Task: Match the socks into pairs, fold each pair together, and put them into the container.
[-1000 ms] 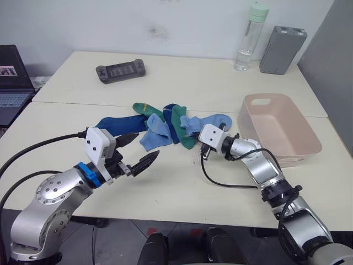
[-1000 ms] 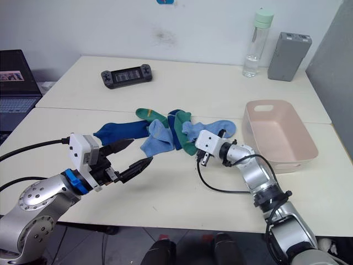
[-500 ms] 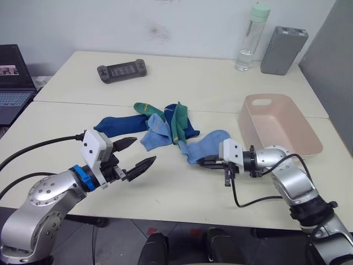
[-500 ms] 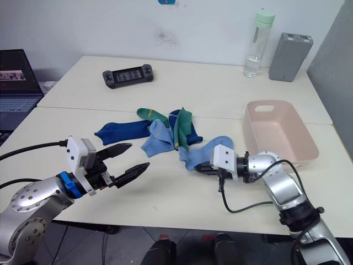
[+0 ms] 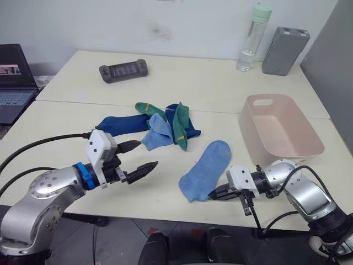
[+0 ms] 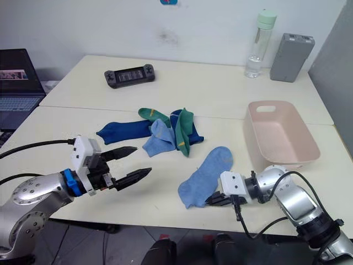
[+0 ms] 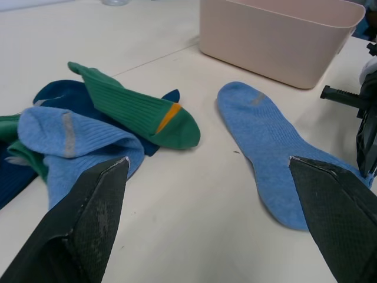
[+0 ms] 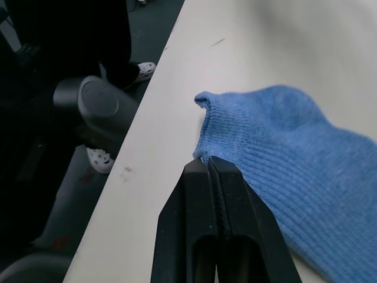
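Note:
One light blue sock [image 5: 207, 169] lies flat near the table's front edge, apart from the others. My right gripper [image 5: 213, 194] is shut on the edge of its cuff [image 8: 203, 154], low over the table edge. The other socks lie in a heap [image 5: 165, 122] at mid-table: a second light blue one [image 7: 70, 137], two green ones [image 7: 134, 109] and dark blue ones [image 5: 117, 124]. My left gripper [image 5: 146, 155] hovers open and holding nothing, in front of the heap. The pink container [image 5: 280, 130] stands on the right with nothing in it.
At the back of the table are a black game controller [image 5: 122, 70], a clear water bottle [image 5: 249, 36] and a grey box [image 5: 285, 43]. A laptop [image 5: 11, 83] sits off the far left. The table's front edge [image 8: 126, 171] runs right beside the right fingers.
My right gripper has pulled the light blue sock out of the heap toward the front edge, where it now lies stretched flat. The left gripper stayed open and barely moved.

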Motion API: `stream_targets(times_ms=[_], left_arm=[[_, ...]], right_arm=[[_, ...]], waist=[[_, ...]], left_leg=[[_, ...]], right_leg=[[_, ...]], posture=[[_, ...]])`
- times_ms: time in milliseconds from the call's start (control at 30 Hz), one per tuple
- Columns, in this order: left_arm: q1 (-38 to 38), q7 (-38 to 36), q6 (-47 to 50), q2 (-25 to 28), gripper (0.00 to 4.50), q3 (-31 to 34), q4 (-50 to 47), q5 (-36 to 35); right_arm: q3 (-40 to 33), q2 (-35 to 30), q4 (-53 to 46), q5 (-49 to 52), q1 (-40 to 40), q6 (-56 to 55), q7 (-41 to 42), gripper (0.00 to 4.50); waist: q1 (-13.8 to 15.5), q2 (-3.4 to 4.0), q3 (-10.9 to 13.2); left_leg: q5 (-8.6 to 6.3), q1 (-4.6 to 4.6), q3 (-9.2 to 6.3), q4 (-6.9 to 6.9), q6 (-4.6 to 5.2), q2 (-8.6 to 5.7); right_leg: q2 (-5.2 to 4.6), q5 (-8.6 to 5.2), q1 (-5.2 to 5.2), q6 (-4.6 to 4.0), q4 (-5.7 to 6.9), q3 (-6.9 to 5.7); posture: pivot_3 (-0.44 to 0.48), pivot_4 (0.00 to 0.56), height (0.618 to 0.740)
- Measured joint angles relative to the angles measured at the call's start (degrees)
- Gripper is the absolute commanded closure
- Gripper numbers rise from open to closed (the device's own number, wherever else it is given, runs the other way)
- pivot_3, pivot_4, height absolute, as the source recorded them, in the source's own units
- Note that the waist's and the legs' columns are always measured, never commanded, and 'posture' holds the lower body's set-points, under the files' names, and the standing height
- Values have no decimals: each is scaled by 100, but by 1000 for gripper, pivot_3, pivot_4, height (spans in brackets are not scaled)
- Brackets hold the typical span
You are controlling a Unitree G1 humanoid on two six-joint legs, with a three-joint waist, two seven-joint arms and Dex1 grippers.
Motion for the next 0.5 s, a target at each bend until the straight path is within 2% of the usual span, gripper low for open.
stream_targets(times_ms=[133,300,333,367,500], left_arm=[[-372,-130,-19,-15,0,-369,205,157],[-904,-282,-227,-207,0,-1097,537,558],[-1033,-302,-276,-332,0,-1311,659,696],[-1124,-309,-341,-429,0,-1491,759,803],[-1781,-335,-743,-916,0,-2167,1614,1412]], right_arm=[[-97,-504,-149,161,230,145,312,4484],[-110,-404,-114,142,177,51,304,4484],[-111,-360,-96,144,151,45,287,4072],[-114,-317,-86,154,117,58,279,3887],[-203,-378,-234,361,35,428,273,2562]], waist=[[63,0,0],[57,0,0],[64,0,0],[67,-1,0],[88,0,0]], left_leg=[[0,0,-2,0,0,1],[0,3,1,2,0,2],[0,3,2,3,0,0],[0,0,1,5,0,0],[1,-5,-6,8,0,-2]], right_leg=[[1,0,0,0,0,-3],[5,0,1,1,1,0],[5,0,2,1,1,0],[5,0,1,1,1,-1],[4,1,2,0,1,-8]], posture=[[0,150,740],[0,150,740],[0,150,740],[0,150,740],[0,150,740]])
